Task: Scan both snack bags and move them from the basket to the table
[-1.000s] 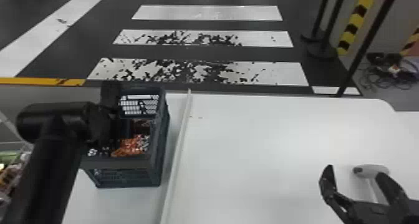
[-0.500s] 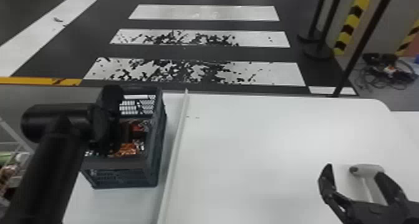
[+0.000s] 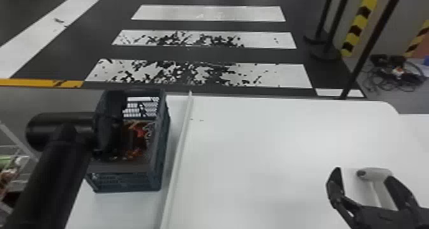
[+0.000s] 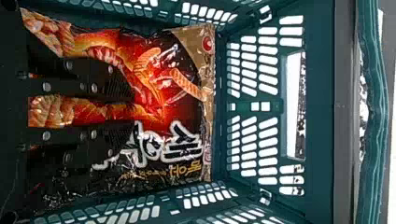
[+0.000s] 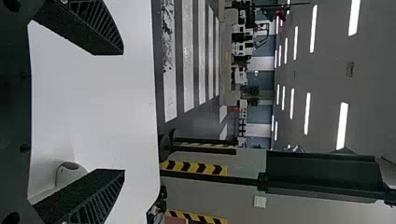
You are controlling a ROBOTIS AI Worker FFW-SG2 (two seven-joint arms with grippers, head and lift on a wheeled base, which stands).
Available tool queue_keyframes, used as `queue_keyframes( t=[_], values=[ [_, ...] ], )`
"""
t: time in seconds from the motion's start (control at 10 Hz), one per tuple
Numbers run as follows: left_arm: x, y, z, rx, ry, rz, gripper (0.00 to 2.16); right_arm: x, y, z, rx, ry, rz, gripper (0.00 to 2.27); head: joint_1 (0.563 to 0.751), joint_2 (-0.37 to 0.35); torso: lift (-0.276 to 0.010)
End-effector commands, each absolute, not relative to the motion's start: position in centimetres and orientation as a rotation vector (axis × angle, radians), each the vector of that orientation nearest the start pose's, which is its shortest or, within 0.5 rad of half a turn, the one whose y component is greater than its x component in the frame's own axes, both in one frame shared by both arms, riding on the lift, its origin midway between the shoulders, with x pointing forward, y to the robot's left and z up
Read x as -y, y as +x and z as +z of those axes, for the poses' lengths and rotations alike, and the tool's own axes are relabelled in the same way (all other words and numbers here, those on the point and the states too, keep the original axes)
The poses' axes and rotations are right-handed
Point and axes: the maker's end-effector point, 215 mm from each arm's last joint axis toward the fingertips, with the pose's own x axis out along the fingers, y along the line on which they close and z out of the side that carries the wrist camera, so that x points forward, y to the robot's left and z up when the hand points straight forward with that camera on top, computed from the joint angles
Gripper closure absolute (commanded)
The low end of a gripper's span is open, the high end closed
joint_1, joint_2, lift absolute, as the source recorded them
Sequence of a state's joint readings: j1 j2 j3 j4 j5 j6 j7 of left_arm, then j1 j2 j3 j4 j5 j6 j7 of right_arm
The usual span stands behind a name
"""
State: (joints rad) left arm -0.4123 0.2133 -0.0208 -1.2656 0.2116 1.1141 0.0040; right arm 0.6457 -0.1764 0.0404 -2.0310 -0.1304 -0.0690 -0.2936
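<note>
1. Apparently the job is at its first pick: a snack bag (image 4: 163,98) lies in the basket (image 3: 118,167), at nine o'clock in the head view; whether the second is beneath it, I cannot tell
2. The left gripper (image 4: 133,114) is over that bag, fingers parted by a modest gap with printed film between them; no firm grip can be confirmed
3. At four o'clock, the right gripper (image 3: 363,174) waits wide open and empty above the table (image 3: 255,148), near a pale handheld device (image 3: 378,174), likely the scanner
4. Left to do, I judge: lift, scan and set down both bags
</note>
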Motion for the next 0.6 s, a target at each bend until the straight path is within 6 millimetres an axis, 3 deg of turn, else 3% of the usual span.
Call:
queue_keyframes(
  t=[0.0, 0.3, 0.5],
  values=[
    [-32.0, 57.3, -52.5, -1.001, -0.032, 0.047, 1.98, 28.3, 39.0, -38.6, -0.120, -0.010, -0.180, 0.01, 0.695, 0.037, -0.098],
    [-32.2, 56.5, -53.4, -0.987, -0.042, 0.045, 2.06, 28.5, 39.0, -38.3, -0.105, -0.006, -0.191, 0.01, 0.695, 0.039, -0.098],
    [-32.4, 56.0, -51.8, -0.966, -0.041, 0.053, 2.06, 28.4, 38.9, -38.3, -0.104, -0.005, -0.189, 0.01, 0.695, 0.045, -0.098]
  ],
)
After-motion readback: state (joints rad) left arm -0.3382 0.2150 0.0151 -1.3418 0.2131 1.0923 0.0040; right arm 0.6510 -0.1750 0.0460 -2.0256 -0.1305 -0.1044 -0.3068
